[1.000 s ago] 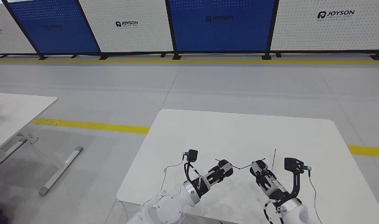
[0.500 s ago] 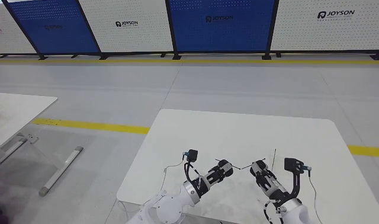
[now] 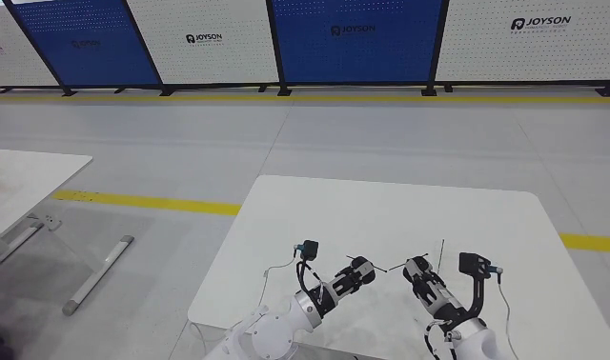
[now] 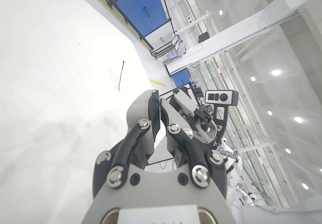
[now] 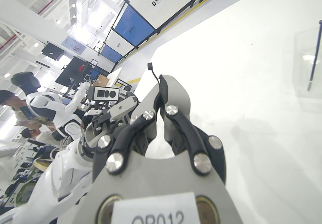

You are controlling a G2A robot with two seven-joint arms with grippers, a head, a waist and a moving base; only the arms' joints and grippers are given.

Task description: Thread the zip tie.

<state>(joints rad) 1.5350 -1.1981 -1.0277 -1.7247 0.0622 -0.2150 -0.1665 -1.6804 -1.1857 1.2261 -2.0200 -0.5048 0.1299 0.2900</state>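
0 change | left hand [image 3: 369,264], right hand [image 3: 411,264] stay clamped on zip ties [image 3: 391,267]

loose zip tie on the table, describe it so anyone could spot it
On the white table, look just beyond the right gripper. The loose zip tie is a thin black strip lying alone, unlike the held zip ties, one pinched in that gripper and one in the left gripper.

Blue-and-white pegboard panels [image 3: 357,55], grey floor [image 3: 286,141]
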